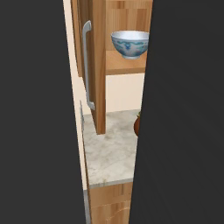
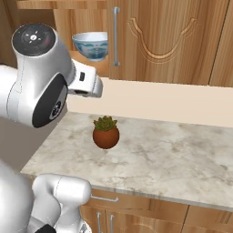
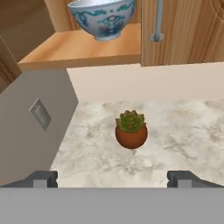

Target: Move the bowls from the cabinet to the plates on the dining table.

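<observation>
A white bowl with a blue-green pattern (image 1: 130, 43) (image 2: 92, 45) (image 3: 103, 17) stands upright on the wooden shelf (image 3: 83, 49) of the cabinet (image 2: 159, 41). The cabinet door (image 1: 97, 65) with its silver bar handle (image 1: 87, 65) stands swung open on the left side. My gripper (image 3: 112, 179) is open and empty. It hangs over the counter, below and in front of the shelf, well short of the bowl. The white arm (image 2: 41, 77) reaches up at the left of the right base view. The plates and the dining table are out of view.
A small terracotta pot with a green succulent (image 2: 106, 133) (image 3: 131, 131) sits on the marble counter (image 2: 173, 154) under the shelf. A grey side wall with an outlet (image 3: 40, 114) closes the left. Dark panels block most of the left base view.
</observation>
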Robot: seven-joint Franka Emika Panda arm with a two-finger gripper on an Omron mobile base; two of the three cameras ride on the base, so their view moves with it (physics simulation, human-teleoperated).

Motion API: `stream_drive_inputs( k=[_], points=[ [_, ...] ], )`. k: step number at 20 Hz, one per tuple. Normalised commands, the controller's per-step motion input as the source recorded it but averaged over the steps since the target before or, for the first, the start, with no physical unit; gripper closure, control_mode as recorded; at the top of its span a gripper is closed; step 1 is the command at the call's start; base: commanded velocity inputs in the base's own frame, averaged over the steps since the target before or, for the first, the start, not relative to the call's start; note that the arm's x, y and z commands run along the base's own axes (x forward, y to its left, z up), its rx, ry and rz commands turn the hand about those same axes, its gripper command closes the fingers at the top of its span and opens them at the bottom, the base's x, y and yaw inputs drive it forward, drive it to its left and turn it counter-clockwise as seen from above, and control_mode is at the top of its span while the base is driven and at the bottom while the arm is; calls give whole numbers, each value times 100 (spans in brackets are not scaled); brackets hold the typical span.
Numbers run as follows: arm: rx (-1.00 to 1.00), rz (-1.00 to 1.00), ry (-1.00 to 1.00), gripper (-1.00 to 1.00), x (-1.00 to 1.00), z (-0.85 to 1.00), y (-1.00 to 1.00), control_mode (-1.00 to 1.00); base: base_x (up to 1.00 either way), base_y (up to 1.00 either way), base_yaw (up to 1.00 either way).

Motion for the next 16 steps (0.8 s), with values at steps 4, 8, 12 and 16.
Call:
stream_drive_inputs(
  k=[4,8,12,16],
  points=[
    [-22,11,-4,-100,53,0,-18,-100,0,0,0],
    [-25,4,-1,-100,49,0,-27,-100,0,0,0],
    [-14,-4,0,-100,40,0,-18,-100,0,0,0],
    [0,-17,0,-100,70,0,-4,-100,0,0,0]
  ],
)
